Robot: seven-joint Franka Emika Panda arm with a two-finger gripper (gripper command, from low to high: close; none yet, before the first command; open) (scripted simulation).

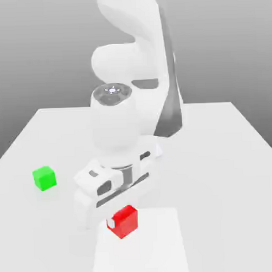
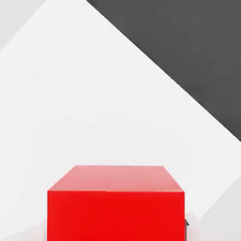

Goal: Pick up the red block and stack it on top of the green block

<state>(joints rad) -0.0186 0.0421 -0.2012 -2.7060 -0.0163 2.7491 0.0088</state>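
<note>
Fingers [image 1: 111,222]: closed | red block [image 1: 125,222]: between them | green block [image 1: 45,178]: well apart

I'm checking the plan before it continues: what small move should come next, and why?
Probably a short, straight lift: the hand has closed on the red block, which is over the white square, while the green block sits apart on the table.
</note>
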